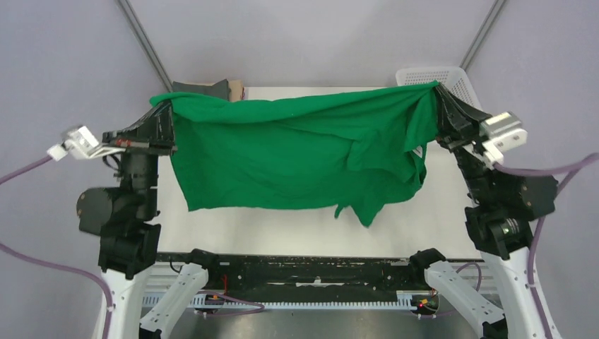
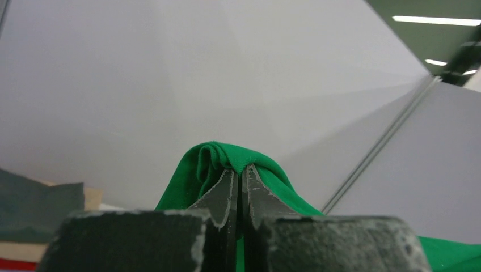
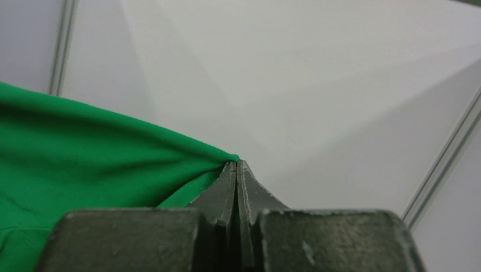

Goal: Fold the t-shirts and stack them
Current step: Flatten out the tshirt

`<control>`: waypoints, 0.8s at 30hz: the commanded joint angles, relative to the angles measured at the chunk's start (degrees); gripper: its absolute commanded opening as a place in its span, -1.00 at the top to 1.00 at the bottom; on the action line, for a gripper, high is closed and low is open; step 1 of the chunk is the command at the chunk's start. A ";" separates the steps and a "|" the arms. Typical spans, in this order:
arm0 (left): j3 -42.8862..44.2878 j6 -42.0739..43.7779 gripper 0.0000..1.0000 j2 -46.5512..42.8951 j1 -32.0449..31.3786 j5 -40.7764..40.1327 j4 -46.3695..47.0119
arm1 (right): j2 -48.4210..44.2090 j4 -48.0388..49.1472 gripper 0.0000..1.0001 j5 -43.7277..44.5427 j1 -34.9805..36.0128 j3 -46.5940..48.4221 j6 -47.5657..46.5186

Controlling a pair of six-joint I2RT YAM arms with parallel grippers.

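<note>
My left end effector (image 2: 241, 170) is pinched on one top corner of the shirt (image 1: 282, 155), which hangs spread above the desk (image 1: 282, 226). My right end effector (image 3: 237, 164) pinches the other corner. The cloth looks light, limp and sagging, so I judge corner grips best.

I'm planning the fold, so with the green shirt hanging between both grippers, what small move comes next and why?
Probably lower the left gripper and right gripper together, laying the green shirt flat on the table. Each is shut on a top corner, the shirt hangs spread between them, and its right side droops in a rumpled fold.
</note>
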 commanded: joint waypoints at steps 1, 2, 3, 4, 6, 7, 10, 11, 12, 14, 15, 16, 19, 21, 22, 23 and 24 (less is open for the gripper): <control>2.24 -2.14 0.96 10.47 0.31 -7.32 -8.82 | 7.21 0.28 1.00 10.46 0.00 -1.56 -2.59; 1.96 -2.84 0.96 13.43 0.27 -9.34 -9.95 | 9.59 1.68 1.00 12.63 0.00 -3.38 -2.50; 1.47 -3.83 0.95 16.12 0.26 -11.66 -11.09 | 11.77 3.25 1.00 15.27 0.00 -5.02 -2.11; 0.26 -4.35 0.86 19.51 0.26 -13.63 -11.59 | 14.94 4.22 1.00 17.32 0.00 -6.92 -2.09; -1.66 -5.75 0.73 27.26 0.56 -16.86 -13.14 | 21.86 6.11 1.00 23.55 -0.04 -10.14 -1.03; -2.03 -6.68 0.70 31.79 1.05 -16.63 -14.24 | 25.97 6.63 1.00 25.66 -0.24 -11.23 -0.78; -2.65 -7.38 -0.14 45.26 3.09 -11.38 -14.09 | 37.15 11.92 0.93 25.12 -0.89 -14.29 -0.68; -2.29 -7.84 -0.56 50.01 4.46 -7.67 -12.91 | 41.87 13.27 0.81 23.99 -1.46 -13.81 0.30; -1.54 -9.27 -0.75 53.41 5.66 -4.10 -12.51 | 46.14 13.97 0.73 22.66 -1.92 -12.49 1.01; 0.77 -10.69 -0.99 59.08 7.81 3.49 -11.23 | 53.13 11.09 -0.04 23.00 -2.73 -6.88 3.21; 1.84 -10.90 -0.99 60.25 8.07 5.15 -11.57 | 55.96 7.78 -0.87 24.23 -2.89 -3.34 3.97; 2.72 -10.43 -0.99 60.83 8.17 5.90 -12.01 | 57.56 5.35 -0.96 25.55 -2.90 -0.53 4.86; 1.97 -9.67 -0.99 59.40 8.10 4.86 -11.95 | 58.12 2.74 -0.96 25.25 -2.90 -0.91 6.43; 0.79 -9.59 -0.99 57.90 8.10 4.78 -12.53 | 55.77 2.89 -0.96 23.65 -2.89 -4.29 7.65; 0.22 -9.50 -0.99 57.40 8.06 5.66 -12.79 | 54.50 2.93 -0.96 23.25 -2.90 -6.34 8.64; -0.72 -9.47 -0.99 56.82 8.00 7.09 -12.93 | 52.76 2.99 -0.96 23.08 -2.90 -8.57 10.05; -1.69 -9.56 -0.99 56.52 7.92 8.71 -13.04 | 51.32 3.00 -0.96 22.59 -2.88 -10.51 11.51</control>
